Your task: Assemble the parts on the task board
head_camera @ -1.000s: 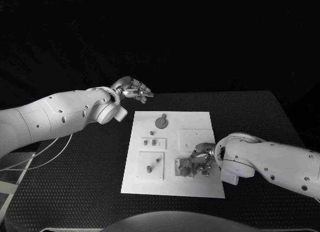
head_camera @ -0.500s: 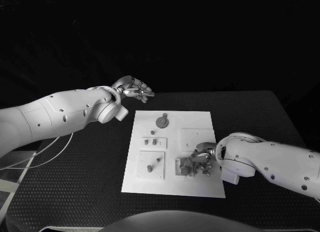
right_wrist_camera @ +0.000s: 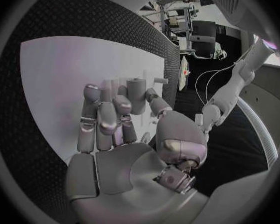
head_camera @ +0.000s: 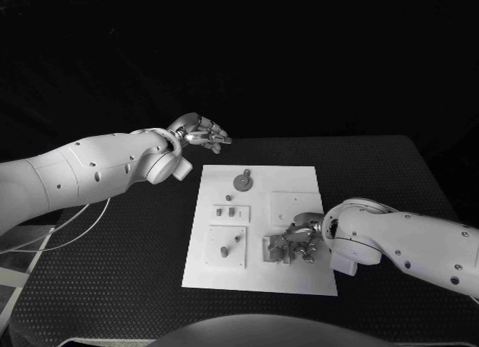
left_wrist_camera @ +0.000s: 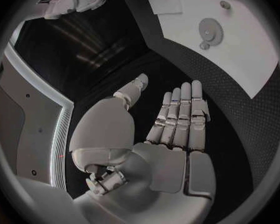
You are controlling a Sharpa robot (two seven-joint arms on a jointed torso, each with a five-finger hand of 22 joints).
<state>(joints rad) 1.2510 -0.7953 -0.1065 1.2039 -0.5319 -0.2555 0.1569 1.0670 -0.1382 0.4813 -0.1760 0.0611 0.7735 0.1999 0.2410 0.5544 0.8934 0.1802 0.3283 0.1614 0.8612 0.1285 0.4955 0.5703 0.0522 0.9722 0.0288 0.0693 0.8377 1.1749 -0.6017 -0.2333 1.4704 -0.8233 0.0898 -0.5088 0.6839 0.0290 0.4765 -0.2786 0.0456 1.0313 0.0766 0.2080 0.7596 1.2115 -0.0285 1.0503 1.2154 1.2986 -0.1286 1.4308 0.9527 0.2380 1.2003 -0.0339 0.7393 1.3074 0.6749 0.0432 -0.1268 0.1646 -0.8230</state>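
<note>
The white task board point(head_camera: 302, 181) lies in the middle of the black table. On it are a grey gear-like part point(head_camera: 243, 181), a small round part point(head_camera: 228, 197), short pegs point(head_camera: 228, 212) and a slim part point(head_camera: 225, 250) on a raised square plate. My right hand point(head_camera: 299, 242) is low over a fixture point(head_camera: 274, 250) at the board's near right. In the right wrist view its curled fingers point(right_wrist_camera: 109, 114) and thumb close on a grey cylindrical part point(right_wrist_camera: 137, 90). My left hand point(head_camera: 201, 134) is held up beyond the board's far left corner, fingers point(left_wrist_camera: 180, 114) straight and holding nothing.
Black table point(head_camera: 125, 275) surrounds the board on all sides. White cables point(head_camera: 62, 231) trail off the table's left edge under my left arm. In the left wrist view the gear-like part point(left_wrist_camera: 210, 30) lies near the board's corner point(left_wrist_camera: 252, 84).
My right hand's fingers have stayed still at the fixture. The left hand stays where it was.
</note>
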